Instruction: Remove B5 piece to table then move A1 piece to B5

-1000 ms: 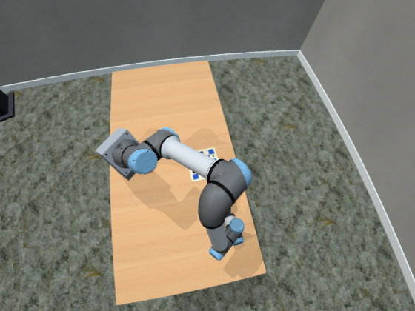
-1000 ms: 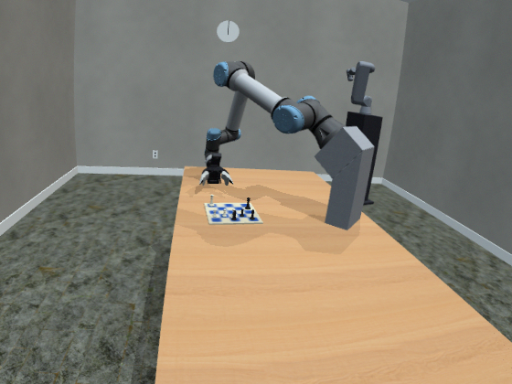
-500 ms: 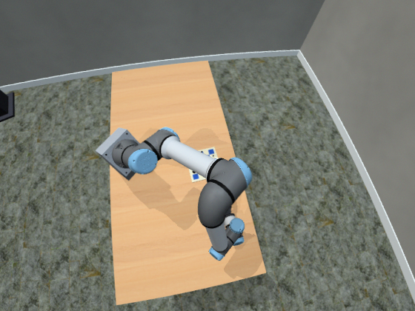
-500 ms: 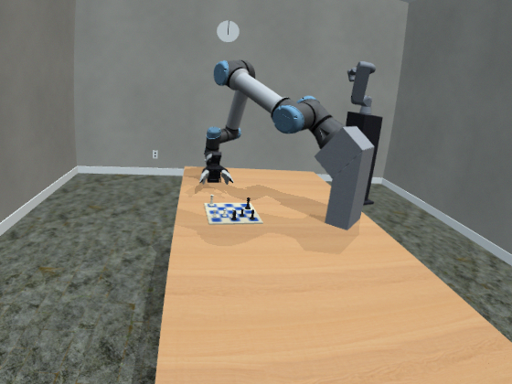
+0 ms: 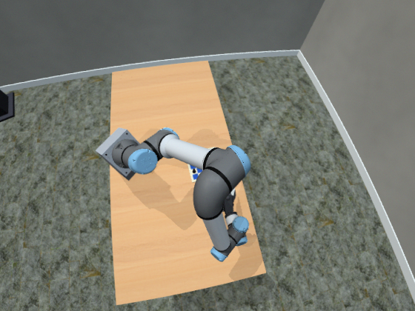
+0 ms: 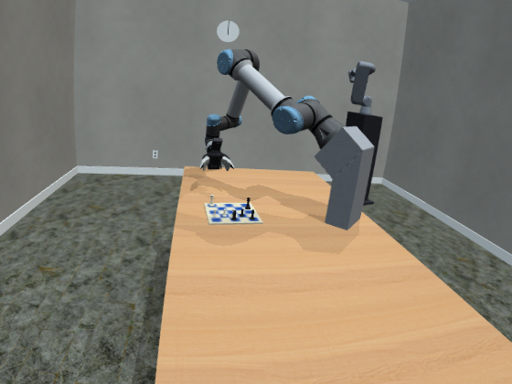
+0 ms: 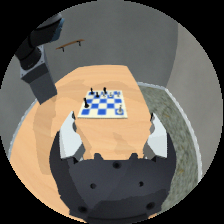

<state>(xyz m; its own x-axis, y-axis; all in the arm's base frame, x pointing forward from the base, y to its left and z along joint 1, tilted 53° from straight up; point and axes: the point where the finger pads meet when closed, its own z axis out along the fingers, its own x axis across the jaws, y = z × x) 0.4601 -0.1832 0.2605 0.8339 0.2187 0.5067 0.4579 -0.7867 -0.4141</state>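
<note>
The gripper [image 6: 217, 167] [image 7: 113, 112] hangs wide and unloaded beyond the board [image 5: 193, 180] [image 6: 235, 222] [image 7: 102, 117], presumably to clear the standing pieces before approach.

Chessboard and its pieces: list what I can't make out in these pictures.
- Edge letters and numbers on the chessboard: too small in the exterior and wrist views.
- Most of the board, top view: hidden by the arm.
- Which pieces stand on A1 and B5: unreadable without those labels.
- Exact kinds of the white pieces: too small in every view.
</note>
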